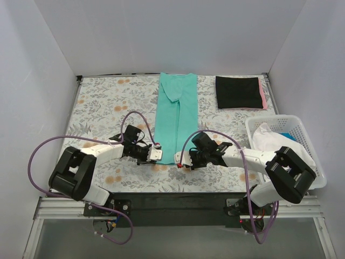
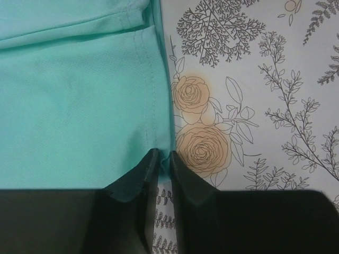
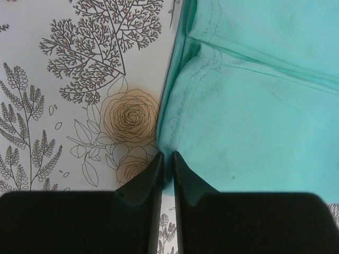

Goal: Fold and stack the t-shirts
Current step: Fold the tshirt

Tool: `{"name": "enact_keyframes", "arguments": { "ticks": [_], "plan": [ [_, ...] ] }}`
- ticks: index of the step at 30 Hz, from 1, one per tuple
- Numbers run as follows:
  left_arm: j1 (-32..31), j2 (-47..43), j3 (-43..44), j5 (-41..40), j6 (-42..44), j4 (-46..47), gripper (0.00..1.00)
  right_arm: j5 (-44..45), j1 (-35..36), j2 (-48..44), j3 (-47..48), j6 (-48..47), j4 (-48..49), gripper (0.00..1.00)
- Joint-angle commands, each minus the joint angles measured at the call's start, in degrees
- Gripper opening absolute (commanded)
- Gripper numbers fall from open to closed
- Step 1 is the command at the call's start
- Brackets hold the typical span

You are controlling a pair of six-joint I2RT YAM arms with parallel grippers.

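White arms [image 1: 102, 150], black joints [image 1: 73, 171], purple cables [image 1: 132, 113] — left gripper [image 2: 163, 153], right gripper [image 3: 167, 154] black-fingered.

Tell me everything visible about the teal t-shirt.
The teal t-shirt is soft, fine-knit cloth with stitched hems, folded lengthwise into a long narrow strip of overlapping layers. It lies flat on the floral cloth, mid-table, running from the far edge toward the arms. The left tool and right tool each appear closed on one of its near corners. Nothing else touches it.
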Motion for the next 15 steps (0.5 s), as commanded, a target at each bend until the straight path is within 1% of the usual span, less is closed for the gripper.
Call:
{"name": "enact_keyframes", "arguments": {
  "ticks": [1, 2, 4, 5, 9, 11, 15],
  "plan": [
    [-0.51, 2.69, 0.63, -4.25, 0.17, -0.28, 0.12, 2.22, 0.27, 1.74, -1.13, -0.47, -1.14, 0.15],
    [-0.60, 3.13, 0.81, -4.87, -0.10, -0.10, 0.08, 2.57, 0.18, 2.00, -1.13, -0.38, -1.23, 0.11],
    [-1.04, 4.01, 0.90, -6.28, -1.15, 0.16, 0.04, 3.45, 0.27, 2.36, -0.60, 0.32, -1.32, 0.06],
    [-1.13, 3.93, 0.81, -6.46, -1.50, 0.34, 0.01, 3.45, 0.27, 2.36, -0.43, 0.50, -1.32, 0.02],
    [-3.14, 1.21, -0.06, -6.54, -2.74, 0.08, 0.00, 2.49, 0.53, 0.78, 0.63, 1.29, -3.50, 0.01],
    [-4.38, -2.65, -1.03, -5.67, -2.91, -1.85, 0.00, 2.40, 2.37, -0.89, 0.11, 1.29, -4.57, 0.01],
    [-8.59, -11.26, -3.40, -3.03, -3.97, -7.21, 0.00, 0.47, 6.85, -8.25, -1.12, 2.96, -7.73, 0.01]
  ]
}}
